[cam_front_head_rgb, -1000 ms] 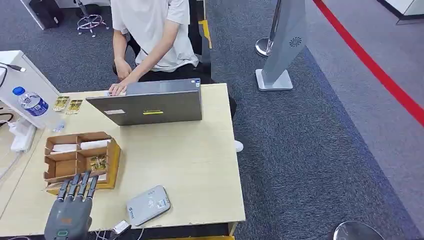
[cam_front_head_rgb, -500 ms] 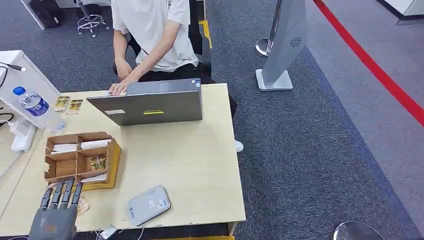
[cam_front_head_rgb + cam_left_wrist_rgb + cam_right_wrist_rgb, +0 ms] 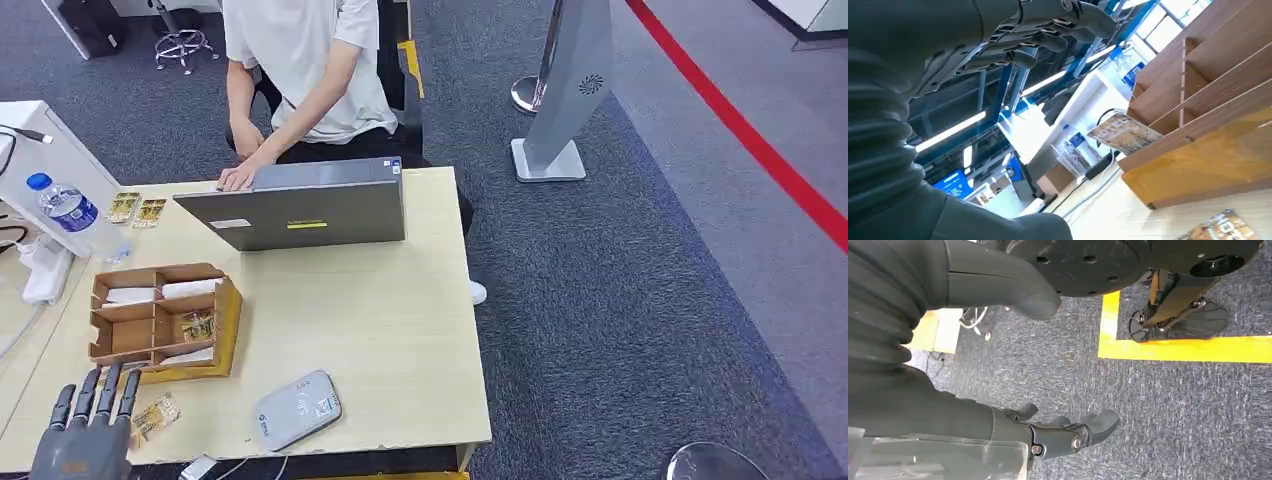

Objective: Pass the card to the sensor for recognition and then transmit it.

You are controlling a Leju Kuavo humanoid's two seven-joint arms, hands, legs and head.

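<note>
My left hand [image 3: 85, 418] hovers at the table's near left corner with its fingers stretched out and apart, holding nothing. A patterned gold card [image 3: 155, 413] lies flat on the table just right of the fingertips. In the left wrist view the same card [image 3: 1225, 227] lies below the wooden box [image 3: 1208, 100], and the hand [image 3: 1038, 30] is apart from both. The grey sensor pad [image 3: 296, 409] lies near the front edge, right of the card. My right hand [image 3: 1068, 432] hangs over the carpet, fingers loosely apart and holding nothing.
The wooden divided box [image 3: 160, 318] holds another card [image 3: 196, 325] and white slips. A person sits behind a grey laptop [image 3: 300, 210] at the far side. A water bottle [image 3: 68, 210], two cards [image 3: 135, 210] and a power strip [image 3: 45, 275] lie far left.
My left hand has drawn back from the wooden box toward the near left corner. The gold card on the table, covered by the hand a second ago, now lies exposed.
</note>
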